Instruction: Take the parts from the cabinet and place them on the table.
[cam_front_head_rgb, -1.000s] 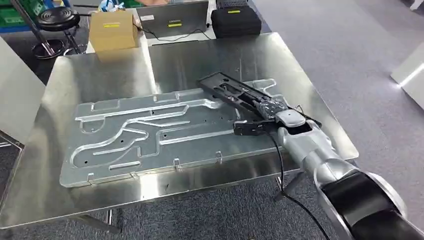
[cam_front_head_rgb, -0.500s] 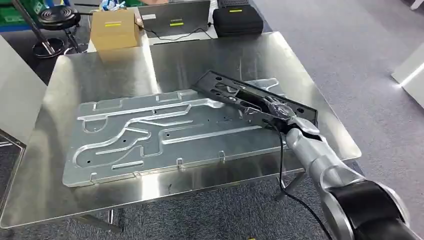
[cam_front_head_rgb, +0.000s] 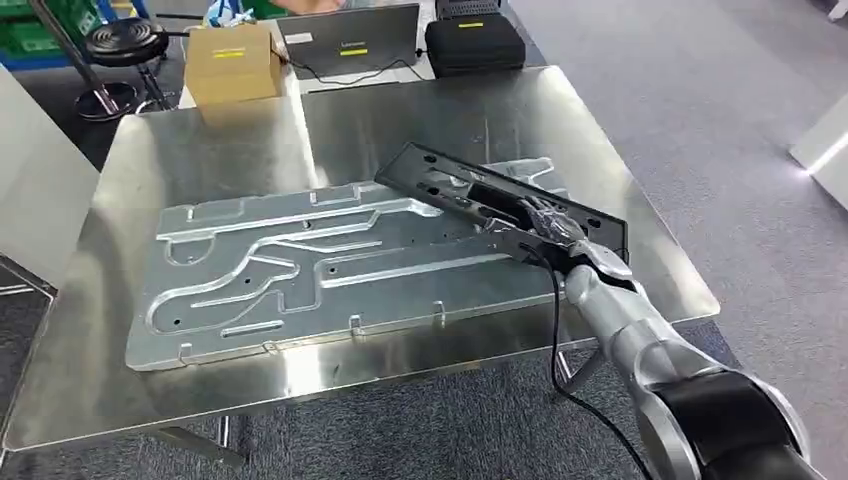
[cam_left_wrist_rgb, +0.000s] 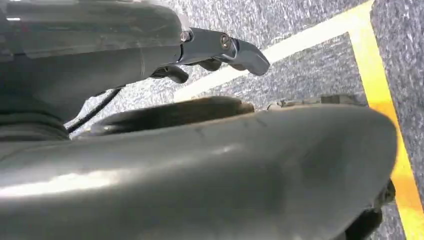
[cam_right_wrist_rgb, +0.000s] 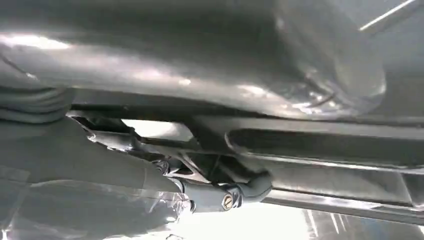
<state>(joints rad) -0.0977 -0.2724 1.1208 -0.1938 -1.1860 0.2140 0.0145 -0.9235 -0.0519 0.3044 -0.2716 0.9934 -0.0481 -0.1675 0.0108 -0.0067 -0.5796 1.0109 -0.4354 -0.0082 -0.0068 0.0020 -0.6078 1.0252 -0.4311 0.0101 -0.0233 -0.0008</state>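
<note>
A long black frame part (cam_front_head_rgb: 450, 180) lies slanted across the right side of the steel table (cam_front_head_rgb: 200, 140), with its far end over a large machined aluminium plate (cam_front_head_rgb: 300, 260). My right hand (cam_front_head_rgb: 560, 232) is open at the near end of the black part. In the right wrist view, my fingers (cam_right_wrist_rgb: 220, 195) are stretched out beside the black part (cam_right_wrist_rgb: 325, 145). My left hand (cam_left_wrist_rgb: 220, 47) hangs over grey carpet with yellow floor tape, fingers apart, holding nothing.
Beyond the table's far edge stand a cardboard box (cam_front_head_rgb: 232, 62), a laptop (cam_front_head_rgb: 350, 40) and a black case (cam_front_head_rgb: 472, 42). A black stool (cam_front_head_rgb: 125, 40) is at the far left. A white panel (cam_front_head_rgb: 40, 190) stands beside the table's left edge.
My right hand has turned but barely moved otherwise, and the black part is still in about the same place. The aluminium plate has stayed put.
</note>
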